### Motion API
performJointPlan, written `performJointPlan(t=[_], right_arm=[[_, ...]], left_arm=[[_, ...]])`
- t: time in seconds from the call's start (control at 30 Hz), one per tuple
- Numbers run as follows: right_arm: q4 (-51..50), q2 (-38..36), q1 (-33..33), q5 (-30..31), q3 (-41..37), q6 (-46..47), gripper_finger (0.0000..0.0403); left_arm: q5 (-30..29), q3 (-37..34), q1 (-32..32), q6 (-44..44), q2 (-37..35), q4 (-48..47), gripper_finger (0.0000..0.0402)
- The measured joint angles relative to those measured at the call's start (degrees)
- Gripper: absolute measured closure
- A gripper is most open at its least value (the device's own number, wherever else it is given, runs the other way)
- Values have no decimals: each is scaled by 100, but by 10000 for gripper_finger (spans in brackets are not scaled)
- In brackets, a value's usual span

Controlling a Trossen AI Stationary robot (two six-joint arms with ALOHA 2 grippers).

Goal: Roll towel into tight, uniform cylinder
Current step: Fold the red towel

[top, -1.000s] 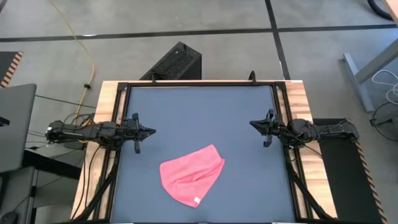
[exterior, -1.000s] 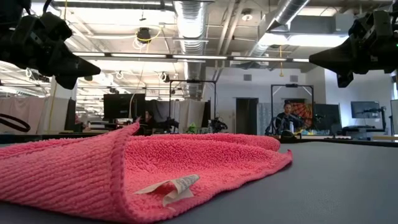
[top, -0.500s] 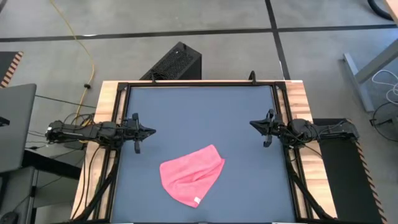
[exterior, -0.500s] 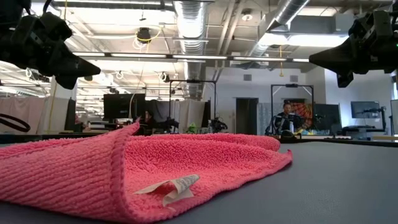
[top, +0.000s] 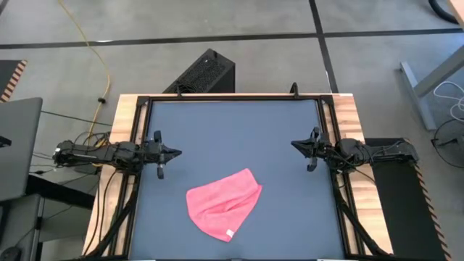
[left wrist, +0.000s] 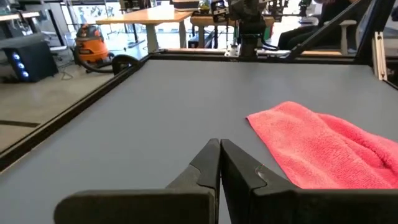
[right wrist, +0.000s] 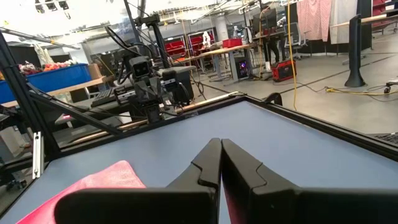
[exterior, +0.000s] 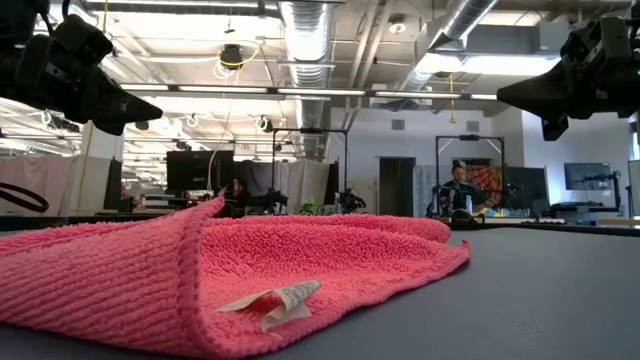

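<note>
The towel (top: 223, 209) lies crumpled and loosely folded on the near half of the table (top: 239, 138), a bit left of centre, one corner pointing far-right, the small white tag (top: 230, 233) at its near edge. In the low view the tag (exterior: 272, 301) sticks out from a doubled-over flap, so the cloth isn't flat. Nothing rolled yet; my guess is the task hasn't started.

My left claw (top: 172, 153) hangs over the table's left edge, clenched, holding nothing; the left wrist view shows my fingers (left wrist: 205, 165) pressed together with the towel (left wrist: 323, 149) ahead and off to one side. My right claw (top: 296, 144) hangs over the right edge, a bit farther back, also pinched together and empty, well apart from the towel. In its wrist view the pink cloth (right wrist: 93, 183) shows low down, with the other arm (right wrist: 149, 81) across the table.

To do this step well, I think: flatten first. Open both claws, pinch two neighbouring corners, pull apart until the fold is gone and the edges are straight. A lumpy start will give an uneven roll. Then start the roll from one short edge, both claws level so it doesn't cone, keep tension each turn. Risk: terry cloth is soft and may slip or drag on the table instead of turning.
</note>
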Motion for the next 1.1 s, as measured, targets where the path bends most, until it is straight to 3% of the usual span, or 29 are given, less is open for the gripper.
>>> performJointPlan(t=[0.13, 0.3, 0.53, 0.7, 0.87, 1.1], right_arm=[[51, 0, -2, 10, -4, -9, 364], [751, -4, -11, 410, -15, 730, 364], [1916, 0, -98, 1253, -15, 764, 365], [2691, 372, -148, 441, -11, 960, 365], [2887, 1505, 79, -129, 321, 1344, 365], [2993, 4180, 756, -180, 1794, 922, 365]], left_arm=[[22, -9, 0, -706, 0, 89, 401], [423, -20, -3, -3360, 0, 106, 401], [-274, -24, 2, -3905, 37, 130, 401], [-309, -42, -54, -4190, 139, 566, 401], [112, -323, -441, -3456, 936, 2706, 401], [-576, 32, -966, -3137, 3218, 3490, 401]])
